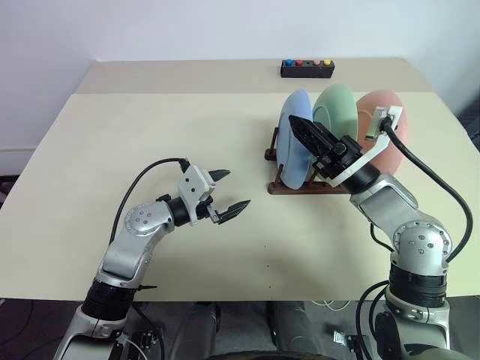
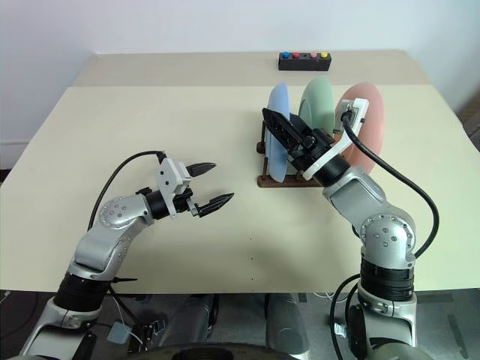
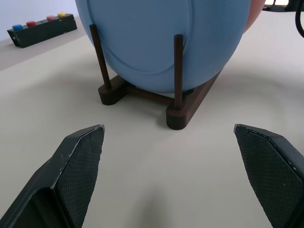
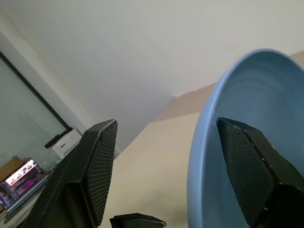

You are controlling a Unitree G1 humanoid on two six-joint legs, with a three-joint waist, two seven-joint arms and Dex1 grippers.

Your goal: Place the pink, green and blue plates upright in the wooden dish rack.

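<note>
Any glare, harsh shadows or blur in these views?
Eye views: even lighting, soft shadow beside the dark wooden dish rack, no glare. Left wrist view: sharp light blue round plate, faint shadows. Right wrist view: background softly out of focus.

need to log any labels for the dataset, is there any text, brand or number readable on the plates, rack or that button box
No text can be read anywhere.
blue plate, green plate, pink plate: plain, no markings.
wooden dish rack: bare wood, no label.
black box with coloured buttons: no legible lettering; too small to tell if any is printed.
</note>
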